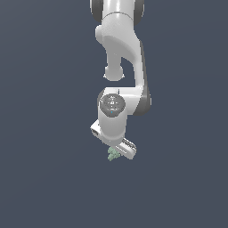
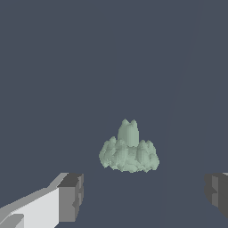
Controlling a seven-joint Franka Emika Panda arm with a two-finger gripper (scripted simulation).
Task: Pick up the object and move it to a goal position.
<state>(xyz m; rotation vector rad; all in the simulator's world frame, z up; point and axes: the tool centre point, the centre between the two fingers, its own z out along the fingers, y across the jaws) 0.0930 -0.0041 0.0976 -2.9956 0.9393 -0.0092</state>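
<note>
A: What sits nearest the wrist camera?

B: The two dark finger pads of the tool, one low at the left of the frame on its white finger, the other cut by the right edge. A broad gap lies between them, so the tool stands wide and grips nothing.

A: And past the pads?

B: The clump, pale grey-green and lumpy, with a taller knob rising from a wider bumpy base. It lies just below the middle of the wrist frame, beyond the pads and in line with the gap, touching neither pad.

A: What is behind it?

B: Plain dark blue-grey ground, nothing more to make out.

A: How does the outside camera show it?

B: The white arm comes down from the top centre of the frame, and the tool hangs a little below the middle. The clump peeks out at the tool's lower left edge, tiny beside it. From that camera I cannot tell whether the two touch.
</note>
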